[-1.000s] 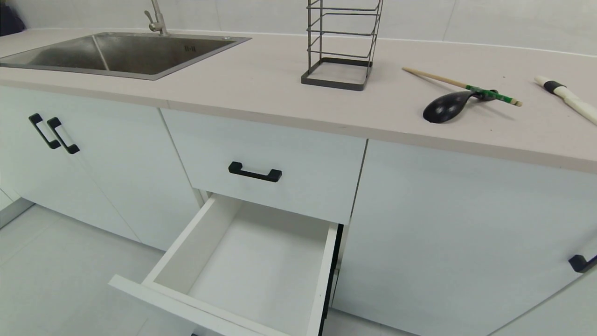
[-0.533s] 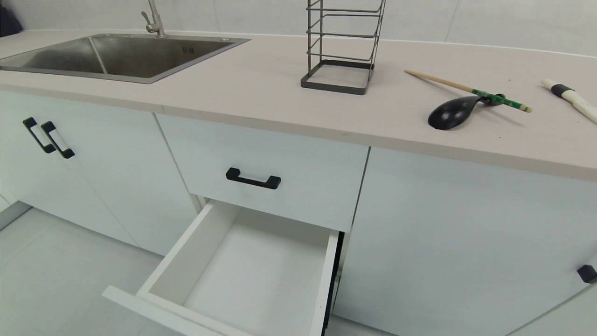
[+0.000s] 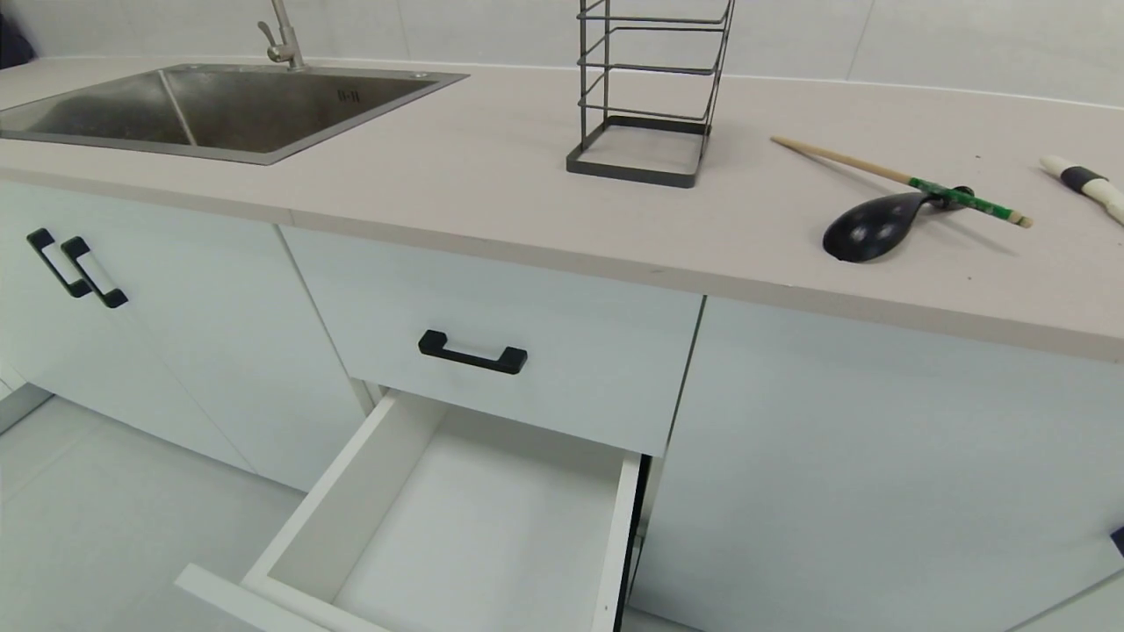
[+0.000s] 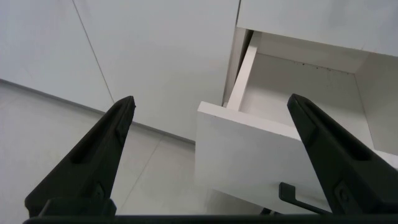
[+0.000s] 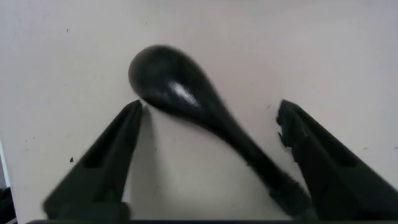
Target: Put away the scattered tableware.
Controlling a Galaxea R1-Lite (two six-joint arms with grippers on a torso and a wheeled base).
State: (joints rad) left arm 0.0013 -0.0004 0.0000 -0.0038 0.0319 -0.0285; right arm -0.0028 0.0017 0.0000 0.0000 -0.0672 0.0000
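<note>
since your right gripper hangs wide open astride the spoon, at the right of the head frame, lower straight, close on its thin neck, and mind the chopstick touching its handle; the drawer stands open, lower centre.

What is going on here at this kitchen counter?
A robot is putting away tableware. Its right gripper, open, points at the black spoon lying on the counter but does not touch it yet. A chopstick lies at the end of the spoon's handle. The left gripper, also open, hangs by the lower drawer, which stands pulled open. Neither gripper holds anything.
</note>
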